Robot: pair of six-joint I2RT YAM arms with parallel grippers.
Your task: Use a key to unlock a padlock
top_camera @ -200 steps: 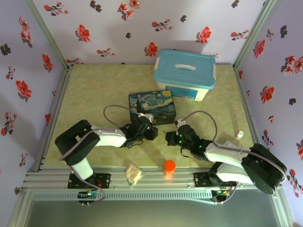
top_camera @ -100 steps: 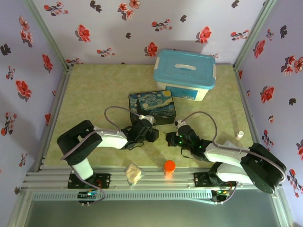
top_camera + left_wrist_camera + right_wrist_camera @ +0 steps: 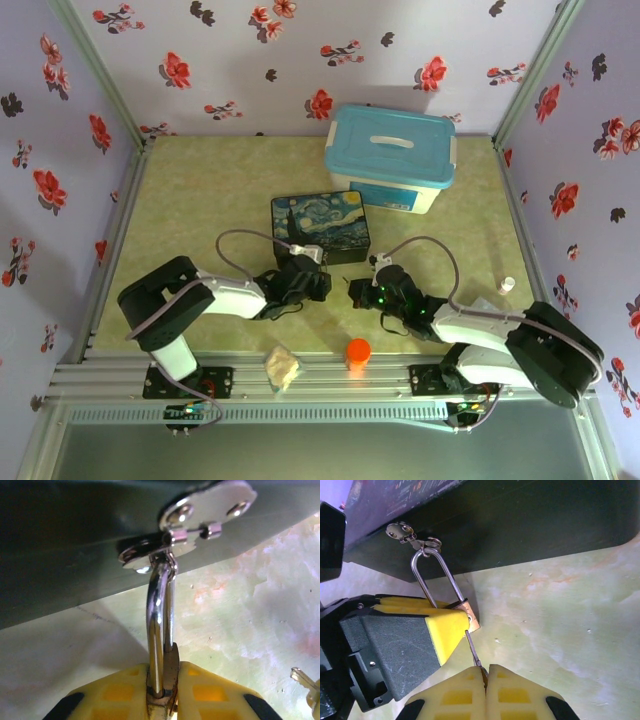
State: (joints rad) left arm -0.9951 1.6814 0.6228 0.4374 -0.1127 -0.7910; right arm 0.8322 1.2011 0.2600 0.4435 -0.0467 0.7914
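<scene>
**Left gripper** [image 3: 162,690]: The yellow pads [image 3: 120,692] are nearly closed and clamp the padlock [image 3: 472,617] by its brass body. In the right wrist view, these pads cover the body from 9 o'clock. Only its lower right corner shows past them.

**Padlock:** It is at the front face of the box [image 3: 320,225], at 6 o'clock of the box in the top view, and close above the table [image 3: 200,200]. The shackle [image 3: 157,610] runs from between the pads toward 12 o'clock and passes through the loop of the clasp [image 3: 210,505] on the box. One leg of the shackle enters the body. The other leg also reaches into the body, so the padlock looks locked.

**Right gripper** [image 3: 484,680]: The pads are pressed together and pinch the key [image 3: 473,649] at its head. The thin blade points toward 11 o'clock, and its tip meets the underside of the padlock body. I cannot tell how far the tip enters, if at all.

**Arrangement, top view:** The two grippers meet tip to tip just below the box, with the left at 9 o'clock and the right at 3 o'clock.

**Other items:** A blue-lidded tub [image 3: 392,160] stands just beside the box at 1 o'clock. An orange cylinder [image 3: 358,352] stands at 6 o'clock of the right gripper, near the table edge.
</scene>
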